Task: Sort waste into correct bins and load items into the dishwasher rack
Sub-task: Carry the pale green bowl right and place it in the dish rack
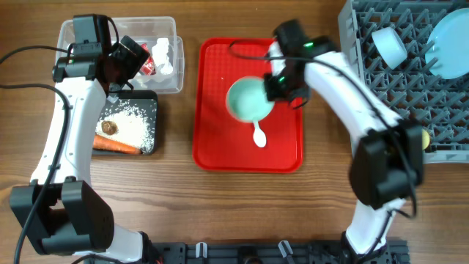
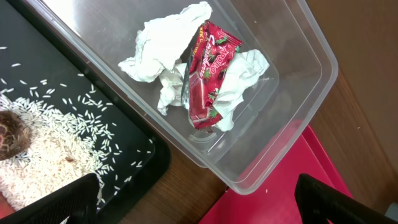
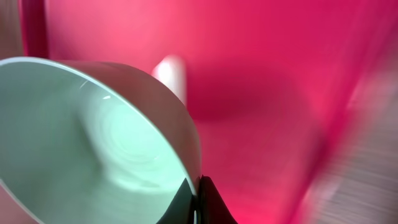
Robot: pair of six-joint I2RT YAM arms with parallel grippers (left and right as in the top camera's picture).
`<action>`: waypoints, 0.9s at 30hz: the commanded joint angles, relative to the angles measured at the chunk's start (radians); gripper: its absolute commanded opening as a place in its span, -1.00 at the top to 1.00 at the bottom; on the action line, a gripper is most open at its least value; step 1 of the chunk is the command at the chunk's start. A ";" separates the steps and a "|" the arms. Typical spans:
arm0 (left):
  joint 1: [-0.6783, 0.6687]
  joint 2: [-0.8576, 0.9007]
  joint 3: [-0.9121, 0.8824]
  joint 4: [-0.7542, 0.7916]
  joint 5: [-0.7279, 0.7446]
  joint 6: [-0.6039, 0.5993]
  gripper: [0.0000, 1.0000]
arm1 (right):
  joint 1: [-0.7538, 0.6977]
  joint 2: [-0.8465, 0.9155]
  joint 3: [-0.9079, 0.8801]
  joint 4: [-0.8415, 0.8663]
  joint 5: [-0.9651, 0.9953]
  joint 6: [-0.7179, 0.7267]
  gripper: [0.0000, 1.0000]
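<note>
pinching the rim of the mint-green bowl (image 1: pixel 248 101) in the right gripper (image 1: pixel 277 85), tilted over the red tray (image 1: pixel 217 143) just by the white spoon (image 1: pixel 259 135), with the left gripper (image 1: pixel 134 56) spread wide above the clear tub (image 1: pixel 170 31) holding napkins (image 2: pixel 160 57) and red wrapper (image 2: pixel 207 71).

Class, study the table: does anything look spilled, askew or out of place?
Nothing is spilled: the rice lies inside the black tray. Only the mint-green bowl stands out, its rim pinched between the fingers of the right gripper over the red tray.
</note>
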 commanded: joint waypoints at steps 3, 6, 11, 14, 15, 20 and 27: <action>0.003 -0.011 0.008 0.002 0.008 -0.013 -1.00 | -0.132 -0.182 0.037 0.003 0.407 0.067 0.91; 0.003 -0.011 0.008 0.002 0.008 -0.013 -1.00 | -0.198 -0.242 0.037 0.005 0.579 0.087 0.92; 0.003 -0.011 0.008 0.002 0.008 -0.013 -1.00 | -0.266 -0.282 0.036 0.017 0.913 0.087 0.91; 0.003 -0.011 0.008 0.002 0.008 -0.013 -1.00 | -0.287 -0.281 0.036 0.017 1.092 0.086 0.92; 0.003 -0.011 0.008 0.002 0.008 -0.013 -1.00 | -0.294 -0.281 0.036 0.018 1.136 0.086 0.91; 0.003 -0.011 0.008 0.002 0.008 -0.013 -1.00 | -0.336 -0.281 0.036 0.021 1.241 0.082 0.91; 0.003 -0.011 0.008 0.002 0.008 -0.013 -1.00 | -0.423 -0.279 0.036 0.090 1.266 0.075 0.91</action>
